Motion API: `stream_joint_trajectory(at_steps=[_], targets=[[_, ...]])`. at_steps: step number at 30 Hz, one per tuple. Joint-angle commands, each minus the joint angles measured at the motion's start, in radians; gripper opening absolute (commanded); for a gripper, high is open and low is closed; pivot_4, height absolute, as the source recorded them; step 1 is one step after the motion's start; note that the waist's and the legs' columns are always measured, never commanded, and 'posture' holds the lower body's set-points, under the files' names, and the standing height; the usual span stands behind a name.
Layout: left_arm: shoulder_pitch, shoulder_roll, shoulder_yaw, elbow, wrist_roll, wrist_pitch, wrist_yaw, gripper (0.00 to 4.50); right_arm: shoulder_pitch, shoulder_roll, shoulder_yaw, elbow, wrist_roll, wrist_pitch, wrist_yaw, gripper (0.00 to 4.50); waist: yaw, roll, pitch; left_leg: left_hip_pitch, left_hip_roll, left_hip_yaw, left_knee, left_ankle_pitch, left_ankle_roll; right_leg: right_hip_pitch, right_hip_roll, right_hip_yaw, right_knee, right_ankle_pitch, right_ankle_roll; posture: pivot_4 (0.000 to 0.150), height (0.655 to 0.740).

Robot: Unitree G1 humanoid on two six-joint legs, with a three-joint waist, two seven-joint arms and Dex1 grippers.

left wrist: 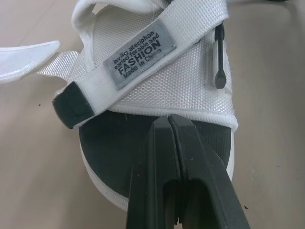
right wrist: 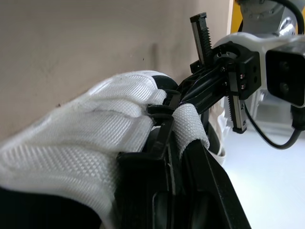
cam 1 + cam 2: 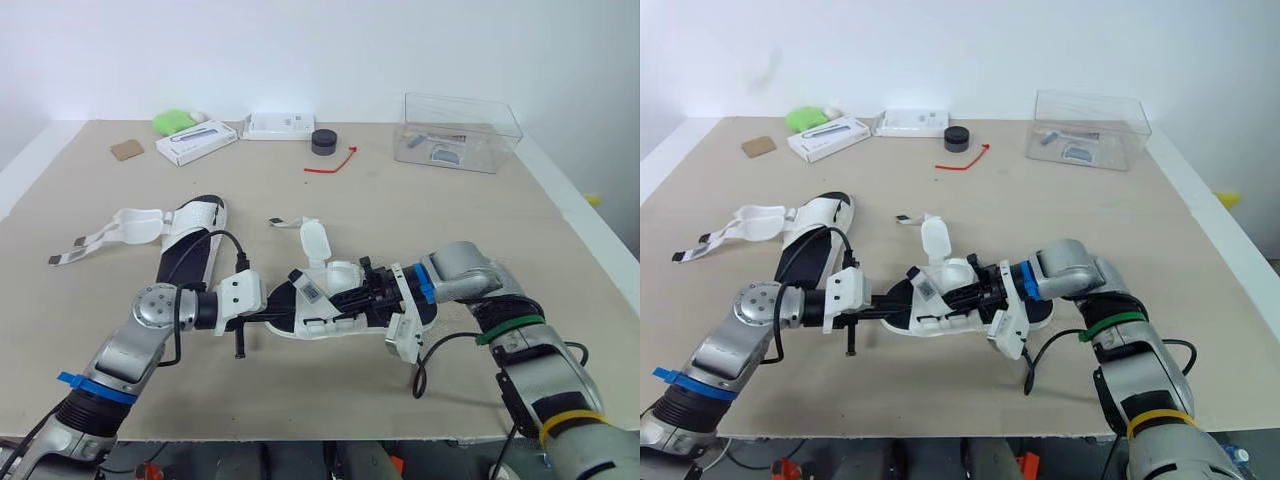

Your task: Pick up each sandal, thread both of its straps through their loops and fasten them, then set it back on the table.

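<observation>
One white sandal with a black footbed [image 3: 330, 318] lies mid-table between my grippers, one strap flap [image 3: 314, 242] standing up. My right gripper [image 3: 348, 296] is shut on a white strap at its black loop [image 2: 159, 110] over the sandal. From the toe side, my left gripper [image 1: 170, 119] is shut, its tips resting on the footbed against the hem of the white upper that carries a grey "FASHION" label [image 1: 140, 55]. A second sandal [image 3: 190, 245] lies at the left with its straps [image 3: 110, 235] undone and spread out.
Along the back edge stand a clear plastic box [image 3: 460, 132], a black round object [image 3: 324, 141], two white boxes [image 3: 196, 141] [image 3: 280, 126], a green object [image 3: 172, 121] and a brown card [image 3: 127, 150]. A red tie [image 3: 333, 163] lies nearby.
</observation>
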Motion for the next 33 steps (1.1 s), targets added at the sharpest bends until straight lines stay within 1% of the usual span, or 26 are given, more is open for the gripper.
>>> stream_joint_trajectory(at_steps=[1,7,11,13,14,17,20,26,29,33], targets=[[-0.009,0.003,0.000,-0.015,-0.004,-0.001,-0.008,0.00,-0.025,0.000,-0.063,0.003,-0.137,-0.020,-0.126,0.02,0.000,0.000,0.000,0.000,0.000,0.000,0.000,0.000,0.000,0.000,0.000,0.000,0.000,0.000,0.000,0.150,0.7400],[-0.007,0.002,0.001,-0.018,-0.005,0.004,-0.008,0.00,-0.059,0.021,-0.162,-0.044,-0.362,-0.004,-0.384,0.02,0.000,0.000,0.000,0.000,-0.001,0.002,0.000,0.000,0.000,-0.001,0.000,0.002,0.000,0.000,0.000,0.150,0.7400],[-0.009,0.003,0.005,-0.017,-0.005,0.008,-0.006,0.00,-0.068,0.006,-0.201,-0.147,-0.546,0.044,-0.634,0.02,0.000,0.000,0.000,0.000,-0.001,0.002,0.000,0.000,0.000,-0.002,0.000,0.003,0.001,0.000,0.000,0.150,0.7400],[-0.010,0.003,0.005,-0.017,-0.005,0.009,-0.005,0.00,-0.069,-0.020,-0.178,-0.189,-0.639,0.093,-0.778,0.02,0.000,0.000,0.000,-0.001,-0.001,0.002,0.000,0.000,-0.001,-0.002,0.000,0.003,0.002,0.000,0.000,0.150,0.7400],[-0.010,0.003,0.005,-0.017,-0.005,0.009,-0.005,0.00,-0.070,-0.044,-0.151,-0.226,-0.709,0.142,-0.882,0.02,0.000,0.000,0.000,-0.001,-0.001,0.002,0.000,0.000,-0.001,-0.002,0.000,0.003,0.002,0.000,0.000,0.150,0.7400],[-0.008,0.003,0.006,-0.018,-0.005,0.010,-0.004,0.00,-0.085,-0.106,-0.049,-0.270,-0.845,0.259,-1.128,0.02,-0.001,0.000,0.000,-0.001,-0.001,0.002,-0.001,0.002,-0.003,-0.004,-0.001,0.003,0.002,-0.001,-0.001,0.150,0.7400],[-0.007,0.004,0.004,-0.019,-0.005,0.012,-0.005,0.00,-0.106,-0.158,0.054,-0.270,-0.918,0.353,-1.302,0.02,-0.001,0.000,0.000,-0.001,-0.001,0.003,-0.001,0.002,-0.003,-0.004,0.000,0.004,0.002,-0.002,-0.003,0.150,0.7400],[-0.011,0.001,0.003,-0.015,-0.004,0.010,-0.008,0.00,-0.151,-0.246,0.228,-0.314,-1.028,0.525,-1.564,0.02,-0.002,0.000,0.000,-0.001,-0.001,0.003,-0.001,0.002,-0.003,-0.004,0.000,0.004,0.002,-0.003,-0.003,0.150,0.7400],[-0.012,0.000,0.002,-0.012,-0.002,0.008,-0.010,0.00,-0.170,-0.271,0.283,-0.311,-1.027,0.555,-1.617,0.02,-0.003,0.000,0.000,-0.001,-0.002,0.003,-0.001,0.002,-0.003,-0.004,0.000,0.005,0.002,-0.003,-0.002,0.150,0.7400],[-0.009,-0.001,0.001,-0.014,-0.001,0.006,-0.010,0.00,-0.193,-0.276,0.328,-0.261,-0.919,0.478,-1.580,0.02,-0.007,0.000,0.000,-0.001,-0.002,0.004,-0.002,0.001,-0.003,-0.004,0.000,0.005,0.002,-0.001,0.001,0.150,0.7400]])
